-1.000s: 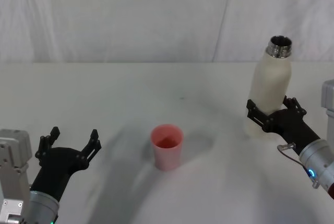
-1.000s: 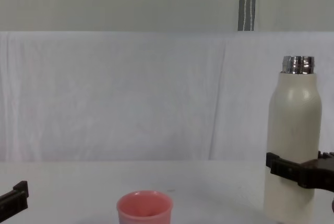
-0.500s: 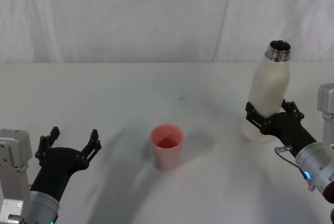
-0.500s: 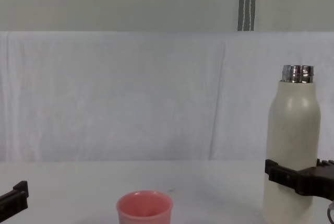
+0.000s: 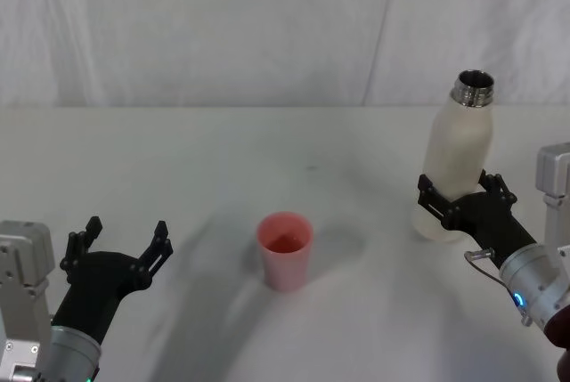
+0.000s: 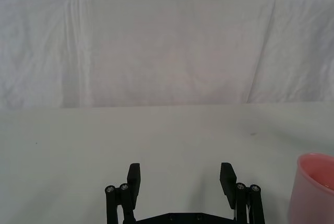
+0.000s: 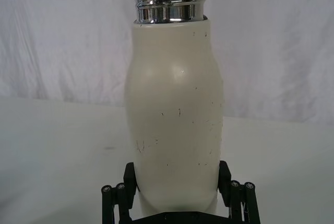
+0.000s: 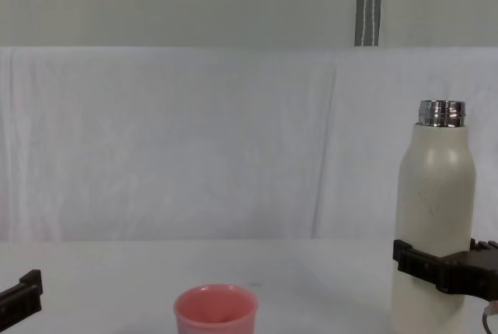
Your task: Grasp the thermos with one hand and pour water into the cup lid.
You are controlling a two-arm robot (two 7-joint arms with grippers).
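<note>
The thermos (image 5: 458, 161) (image 8: 434, 209) (image 7: 176, 114) is a tall cream-white bottle with an open steel neck, upright at the right side of the white table. My right gripper (image 5: 461, 199) (image 8: 437, 270) (image 7: 178, 192) is around its lower body. The cup lid (image 5: 285, 249) (image 8: 215, 312) (image 6: 315, 187), a small salmon-pink cup, stands upright near the table's middle, well to the left of the thermos. My left gripper (image 5: 119, 248) (image 6: 181, 182) is open at the front left, with nothing between its fingers and the pink cup off to its right.
The white table (image 5: 223, 159) runs back to a white cloth backdrop (image 5: 267, 26). A grey vertical post (image 8: 367, 3) rises behind the cloth.
The thermos has come down in my right gripper and now stands lower and a little closer to me. The left arm and the cup lid have not moved.
</note>
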